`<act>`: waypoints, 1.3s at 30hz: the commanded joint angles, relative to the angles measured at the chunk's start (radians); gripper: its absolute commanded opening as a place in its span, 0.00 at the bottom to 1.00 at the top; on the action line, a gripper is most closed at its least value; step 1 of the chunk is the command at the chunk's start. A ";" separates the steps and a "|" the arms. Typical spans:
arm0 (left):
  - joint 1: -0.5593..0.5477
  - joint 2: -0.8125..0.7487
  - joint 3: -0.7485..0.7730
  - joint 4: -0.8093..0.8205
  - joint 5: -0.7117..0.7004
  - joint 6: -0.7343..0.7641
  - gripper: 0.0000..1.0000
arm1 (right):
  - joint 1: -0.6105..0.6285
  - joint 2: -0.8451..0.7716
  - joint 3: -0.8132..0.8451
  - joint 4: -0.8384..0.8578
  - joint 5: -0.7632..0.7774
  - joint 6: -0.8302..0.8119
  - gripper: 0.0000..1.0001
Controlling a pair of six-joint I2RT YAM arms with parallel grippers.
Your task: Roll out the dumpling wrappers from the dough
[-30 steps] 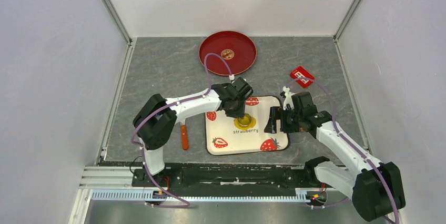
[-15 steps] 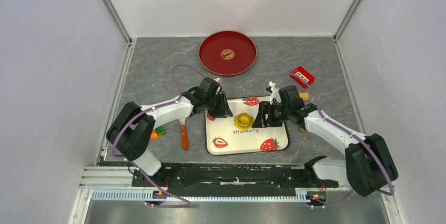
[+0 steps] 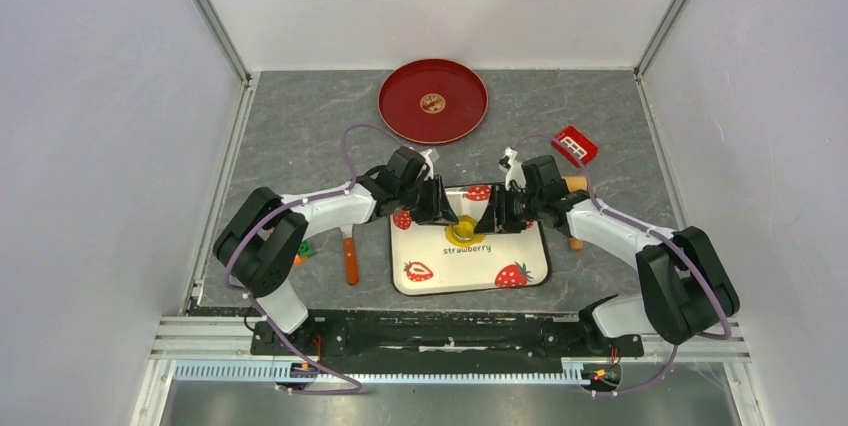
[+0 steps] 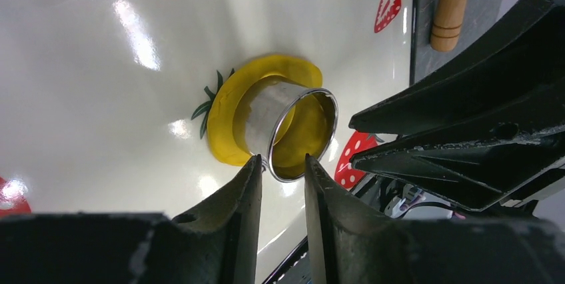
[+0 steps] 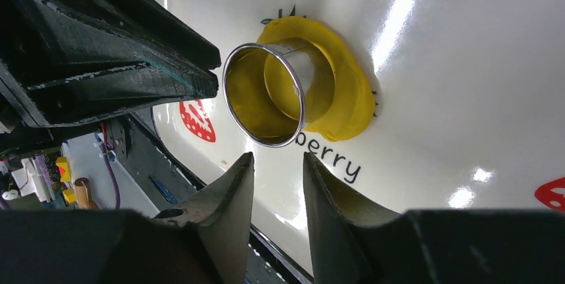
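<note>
Both part-open, empty: left tool, right tool, flanking metal ring cutter on flat yellow dough disc. Risk: off-centre pinch skids cutter, tearing disc.

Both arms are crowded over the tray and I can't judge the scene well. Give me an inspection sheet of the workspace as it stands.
Surface: grey table; strawberry tray in front of the arms.
Job's things: yellow dough on the tray with a metal ring standing in it; no wrapper on the red plate; rolling pin beside the tray, partly under the right arm.
Clutter: orange-handled knife; red box; small green and orange bits.
Grippers: left gripper and right gripper on opposite sides of the ring, jaws slightly apart, nothing seen held.
Cables: purple cable looping above each wrist.
Surroundings: plain white walls; nothing else seen.
</note>
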 commanded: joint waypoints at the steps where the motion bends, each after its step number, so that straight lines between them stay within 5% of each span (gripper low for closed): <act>1: -0.020 0.026 0.054 -0.014 -0.015 0.036 0.34 | -0.002 0.022 0.034 0.054 -0.023 0.000 0.33; 12: -0.025 0.057 0.054 -0.051 -0.054 0.057 0.22 | -0.003 0.083 0.020 0.088 -0.031 -0.002 0.17; 19: -0.027 0.093 0.051 -0.058 -0.073 0.057 0.03 | -0.003 0.112 0.006 0.103 -0.024 -0.003 0.10; 26: -0.031 0.131 0.053 -0.078 -0.098 0.056 0.02 | -0.003 0.158 -0.008 0.104 0.001 -0.005 0.00; 39: -0.065 0.221 0.085 -0.184 -0.191 0.074 0.02 | -0.004 0.232 -0.042 0.084 0.096 -0.021 0.00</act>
